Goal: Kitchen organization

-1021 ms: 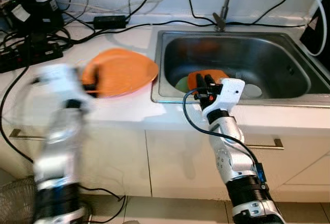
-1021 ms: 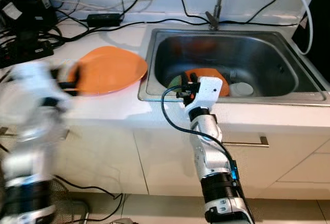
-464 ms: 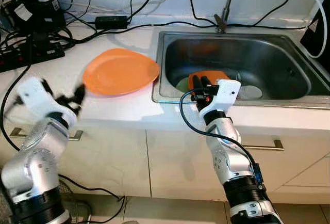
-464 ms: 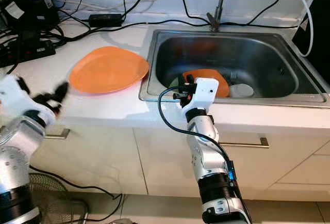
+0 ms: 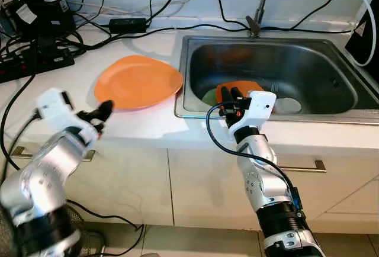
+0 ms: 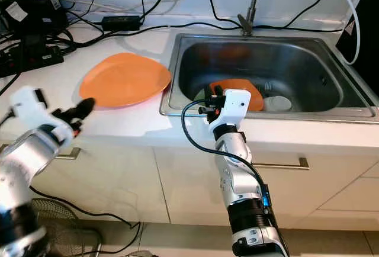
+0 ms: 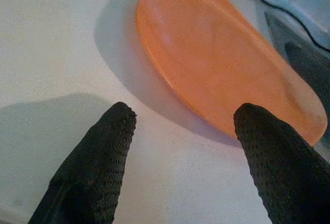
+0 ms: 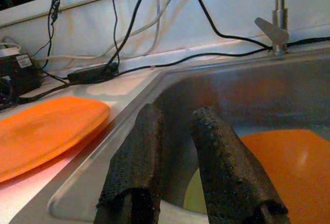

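1. Left gripper (image 5: 105, 108) hovers over the near part of the desk (image 5: 148, 128), its fingers (image 7: 98, 152) spread wide with nothing between them. In the left wrist view they frame the near rim of the orange plate (image 5: 138, 82) without touching it. It points at the plate from the near-left side, just beside it.

2. Right gripper (image 5: 231, 96) sits at the near edge of the sink (image 5: 331, 47), roughly over the front rim. Its fingers (image 8: 136, 152) are pretty much together, just a narrow slit between them, and they're not holding anything. They point into the basin toward the dishes.

3. The plate lies flat on the desk, left of the sink, its right edge very close to the sink rim. So it reads as one dish out of the basin and parked on the desk.

4. Still down in the sink: an orange dish (image 5: 243, 87), something greenish (image 5: 208, 96) tucked under its left side, and a pale round thing (image 5: 288, 104) to its right, maybe a small bowl or lid, can't really tell.

5. Farther out: tangle of black cables (image 5: 35, 44) and a power strip at the far left of the desk, tap (image 5: 258, 8) at the far side of the sink.

6. My read on progress: early-to-middle. One plate out, at least three items still to sort, and neither gripper has anything in hand. Where the plate is meant to end up isn't something I can tell from this.
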